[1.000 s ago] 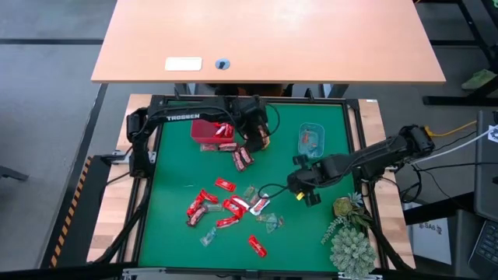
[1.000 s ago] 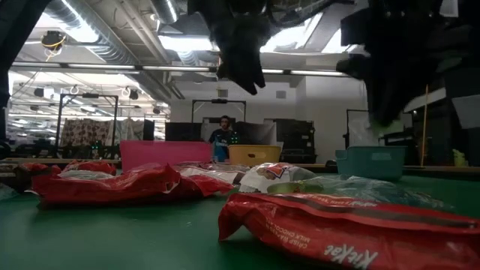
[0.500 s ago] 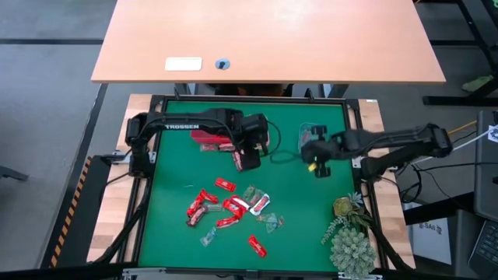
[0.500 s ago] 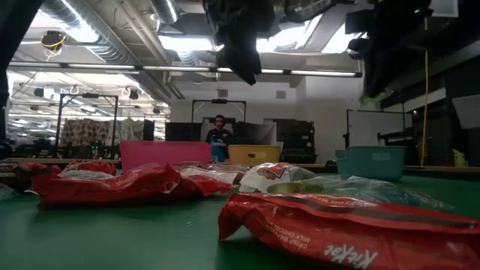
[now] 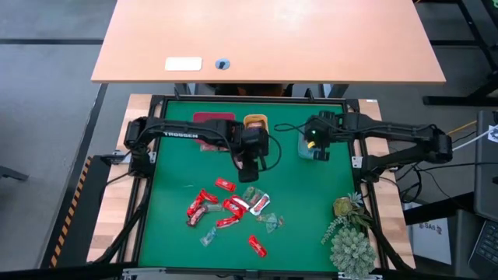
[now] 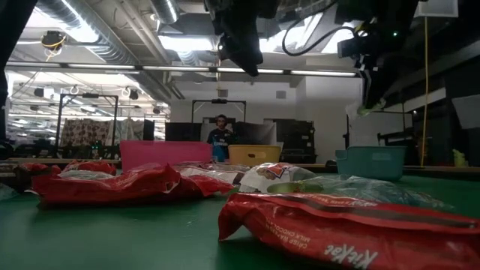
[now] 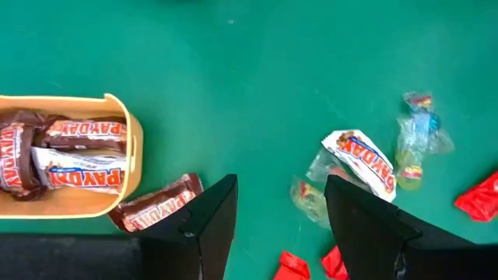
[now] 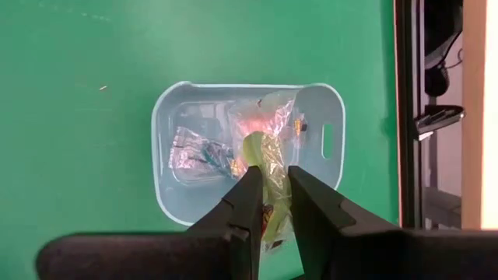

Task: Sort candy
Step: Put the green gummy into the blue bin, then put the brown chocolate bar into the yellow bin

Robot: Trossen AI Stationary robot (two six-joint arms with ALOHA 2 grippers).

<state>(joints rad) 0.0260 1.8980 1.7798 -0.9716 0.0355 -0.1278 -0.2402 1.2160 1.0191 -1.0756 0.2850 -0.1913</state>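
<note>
From above, my left arm covers most of the orange tray (image 5: 256, 120), and my right gripper (image 5: 315, 145) hides most of the teal tray (image 5: 303, 145). My left wrist view cuts off one end of the orange tray, so some bars (image 7: 82, 132) are only partly shown. The greenish candy (image 8: 264, 167) runs down between my right fingers (image 8: 243, 204), its lower end showing in the gap.

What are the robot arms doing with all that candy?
They are sorting it into trays. The right gripper holds a clear greenish candy above the teal tray. The left gripper is open and empty near the orange tray of brown bars. A pile of candy still lies on the table.
</note>
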